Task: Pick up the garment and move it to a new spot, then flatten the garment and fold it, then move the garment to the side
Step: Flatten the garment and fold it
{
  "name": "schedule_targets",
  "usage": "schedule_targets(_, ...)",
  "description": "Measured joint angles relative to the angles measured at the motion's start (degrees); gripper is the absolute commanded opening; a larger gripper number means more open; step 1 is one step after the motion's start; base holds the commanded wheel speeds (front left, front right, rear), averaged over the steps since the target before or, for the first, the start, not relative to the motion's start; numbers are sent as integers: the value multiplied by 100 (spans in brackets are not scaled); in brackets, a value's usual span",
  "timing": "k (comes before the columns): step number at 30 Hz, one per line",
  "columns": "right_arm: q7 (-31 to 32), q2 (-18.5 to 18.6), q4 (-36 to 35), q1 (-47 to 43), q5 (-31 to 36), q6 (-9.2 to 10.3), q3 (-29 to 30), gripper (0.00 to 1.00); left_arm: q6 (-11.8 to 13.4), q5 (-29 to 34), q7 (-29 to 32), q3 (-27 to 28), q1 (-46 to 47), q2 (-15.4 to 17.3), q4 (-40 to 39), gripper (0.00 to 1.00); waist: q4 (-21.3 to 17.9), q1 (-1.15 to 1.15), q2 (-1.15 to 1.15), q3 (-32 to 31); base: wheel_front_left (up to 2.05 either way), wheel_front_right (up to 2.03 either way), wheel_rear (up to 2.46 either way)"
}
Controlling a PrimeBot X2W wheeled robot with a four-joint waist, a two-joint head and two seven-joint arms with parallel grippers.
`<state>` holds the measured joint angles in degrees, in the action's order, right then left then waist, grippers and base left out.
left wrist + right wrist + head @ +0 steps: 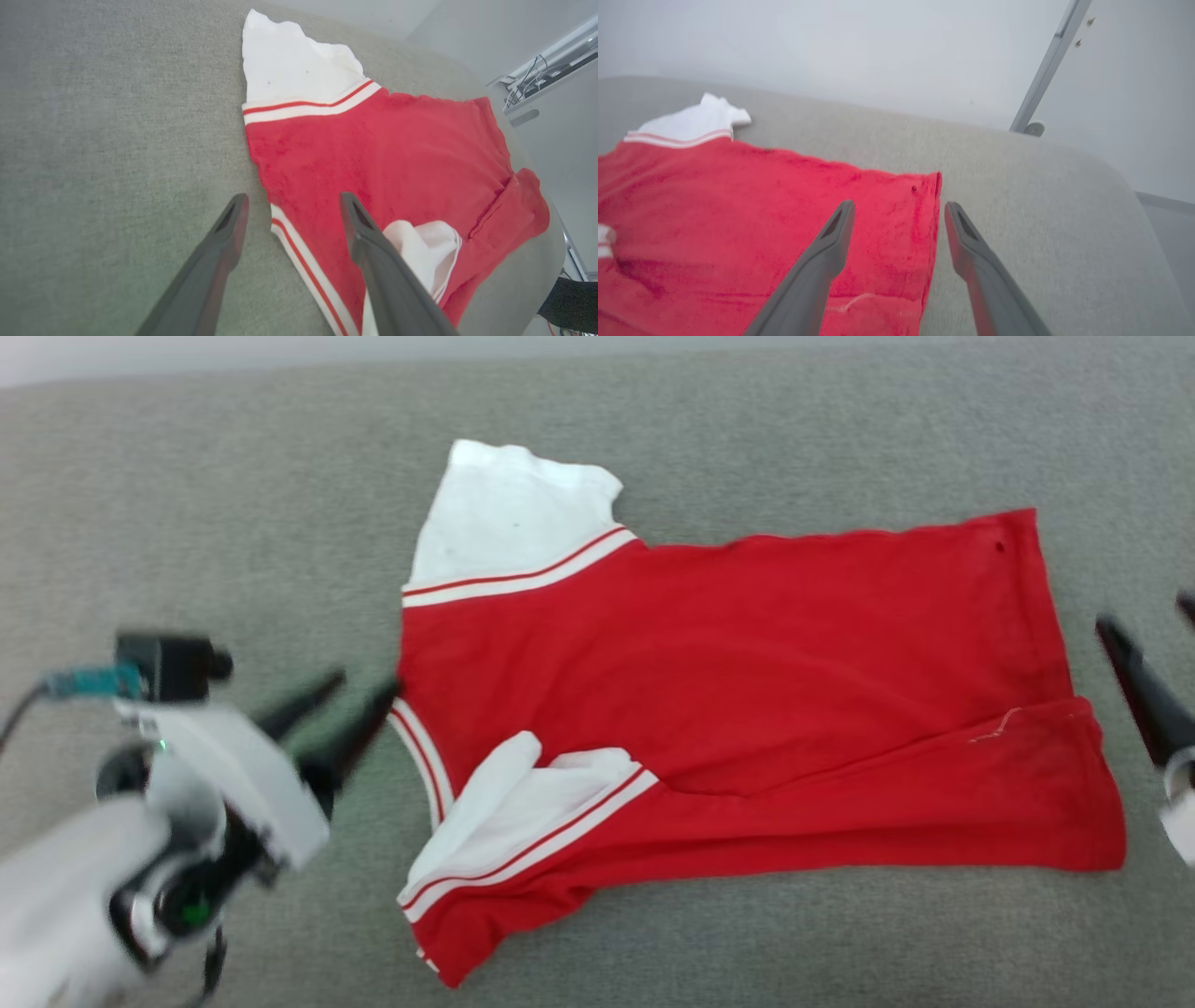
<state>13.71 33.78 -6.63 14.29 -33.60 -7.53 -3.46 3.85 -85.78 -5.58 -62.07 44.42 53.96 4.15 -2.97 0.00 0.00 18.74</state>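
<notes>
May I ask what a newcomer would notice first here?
The bright red garment lies spread on the grey fabric surface, one white sleeve flat, the other folded in. The left gripper stands open by its collar, the right gripper open by its hem.

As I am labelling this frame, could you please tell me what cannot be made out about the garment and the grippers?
- Right gripper: head view, cut off by the right edge.
- Left gripper: head view, blurred by motion.
- Near sleeve of the garment: head view, folded over itself, underside hidden.
- Dark spot near the hem: right wrist view, too small to identify.
</notes>
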Motion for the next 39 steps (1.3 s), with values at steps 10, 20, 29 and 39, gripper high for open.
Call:
schedule_targets(10, -1791, -1013, 499, 653, 559, 0, -81, 100, -52, 814, -188, 337, 1636, -700, 1789, 100, -523, 0, 0, 201, 0, 0, 0)
schedule_targets(20, -2336, -1434, 563, 849, 647, 0, -285, 100, -341, 1111, 1399, 30, 2849, -803, 3667, 100, -1264, 0, 0, 515, 0, 0, 0)
schedule_targets(29, -2430, -1470, 833, 855, 569, 0, -435, 100, -410, 655, 3824, -205, 3359, -820, 4640, 100, -1916, 0, 0, 873, 0, 0, 0)
schedule_targets(39, -2087, -1198, 958, 1201, 400, 0, -603, 100, -624, 254, 4673, -70, 3657, -934, 4550, 0, -1956, 0, 0, 1140, 0, 0, 0)
